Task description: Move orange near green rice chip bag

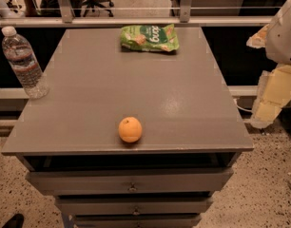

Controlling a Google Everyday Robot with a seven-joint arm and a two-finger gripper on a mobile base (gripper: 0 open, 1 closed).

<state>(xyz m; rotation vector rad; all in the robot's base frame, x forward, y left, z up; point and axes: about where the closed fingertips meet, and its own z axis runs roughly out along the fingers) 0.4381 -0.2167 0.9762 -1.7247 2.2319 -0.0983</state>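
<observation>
Orange (130, 129) is sitting alone close to the near edge of the grey counter (102, 84), slightly left of centre. The green rice chip bag (149, 37) is lying flat at the far edge, well apart from it. A clear water bottle (23, 63) is standing upright at the left edge. The claw (271, 99) is hanging beyond the counter's right side, touching nothing on it; it is wide open. Drawers (131, 182) are showing below the near edge.

One cam, high over near edge of table (136, 75), tilted down toward far edge; gripper (271, 99) at frame right, beside table.
</observation>
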